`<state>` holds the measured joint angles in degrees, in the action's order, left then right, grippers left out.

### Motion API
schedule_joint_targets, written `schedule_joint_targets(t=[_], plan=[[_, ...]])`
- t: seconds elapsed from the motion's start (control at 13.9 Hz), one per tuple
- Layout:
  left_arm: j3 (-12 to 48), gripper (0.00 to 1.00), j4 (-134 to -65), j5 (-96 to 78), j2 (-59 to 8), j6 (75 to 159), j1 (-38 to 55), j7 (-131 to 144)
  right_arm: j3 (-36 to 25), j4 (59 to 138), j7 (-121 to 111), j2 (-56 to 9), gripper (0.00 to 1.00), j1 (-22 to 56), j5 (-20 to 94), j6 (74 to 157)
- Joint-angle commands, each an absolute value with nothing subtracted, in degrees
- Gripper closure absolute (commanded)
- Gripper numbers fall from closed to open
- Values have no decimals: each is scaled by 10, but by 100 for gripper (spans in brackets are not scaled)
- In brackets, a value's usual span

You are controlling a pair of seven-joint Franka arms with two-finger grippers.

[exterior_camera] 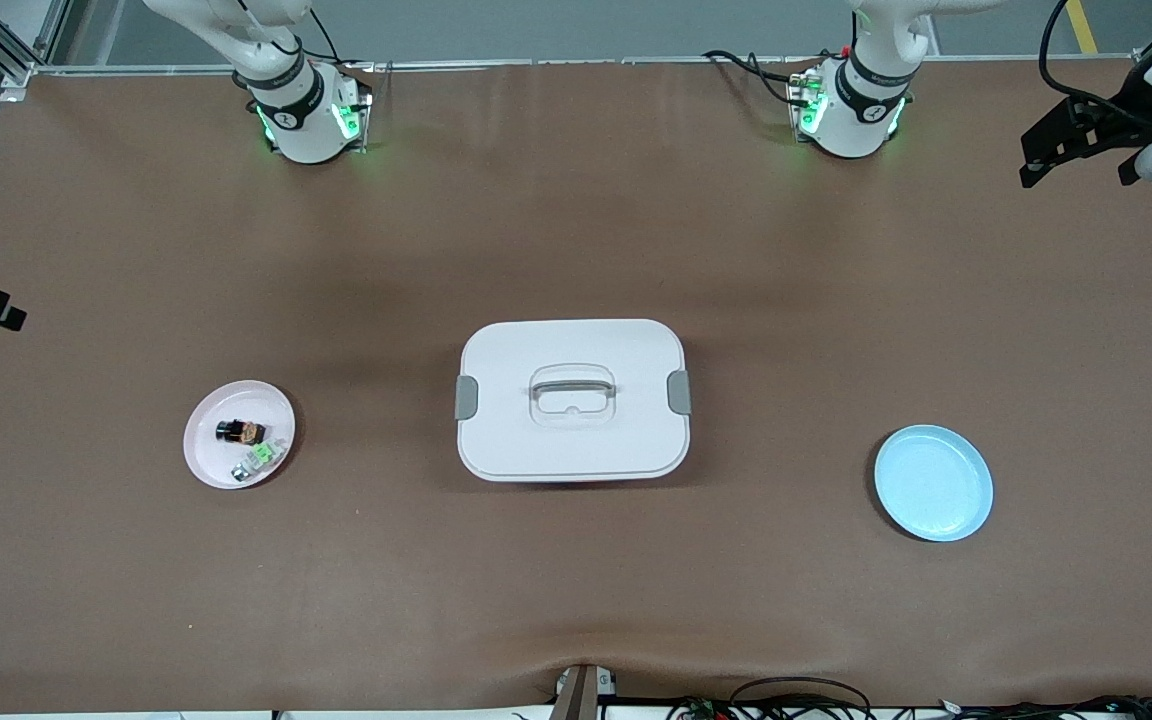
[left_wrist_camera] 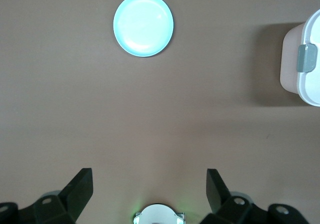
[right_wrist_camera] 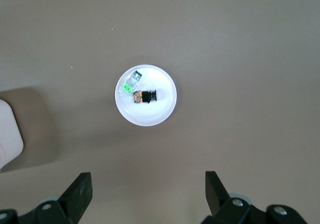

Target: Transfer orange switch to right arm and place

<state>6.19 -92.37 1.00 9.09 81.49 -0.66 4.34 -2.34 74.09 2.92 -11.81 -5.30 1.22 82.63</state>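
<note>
A tiny black switch with orange bands point(exterior_camera: 240, 432) lies on its side on a small round pink plate point(exterior_camera: 206, 457), toward the right arm's end of the brown worktop point(exterior_camera: 576, 220). Just beside it on the same plate, a bit nearer the front camera, lies a little green and clear part point(exterior_camera: 261, 458). The two look very close, maybe touching.

In the middle of the worktop sits a big white plastic box with a lid point(exterior_camera: 573, 450). The lid has a grey handle on top point(exterior_camera: 573, 385) and a grey clip at each end. Toward the left arm's end of the worktop lies a round light blue plate point(exterior_camera: 934, 483) with nothing on it.

The right hand point(right_wrist_camera: 147, 196) hangs high over the pink plate. Its two black fingers point(right_wrist_camera: 80, 191) stand wide apart and hold nothing. The left hand point(left_wrist_camera: 150, 194) hangs high over bare worktop near the blue plate. Its fingers point(left_wrist_camera: 82, 189) are wide apart too, and it holds nothing. The left arm waits, up in the air, while the right arm moves slowly.
</note>
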Motion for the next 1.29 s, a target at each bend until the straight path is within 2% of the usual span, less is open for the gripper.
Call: schedule_joint_targets(t=[0.0,0.29,0.57,1.22], plan=[[58,0,-923,13,93,809,-5,36,-21,744,35,-101,0,-52,23,820],[58,0,-924,13,95,802,-6,36,-23,758,-55,-78,0,-49,21,831],[58,0,-925,13,95,801,-5,38,-23,846,-62,-20,0,-41,20,883],[60,0,-918,33,90,799,-4,34,-24,866,-61,-8,0,-41,25,875]])
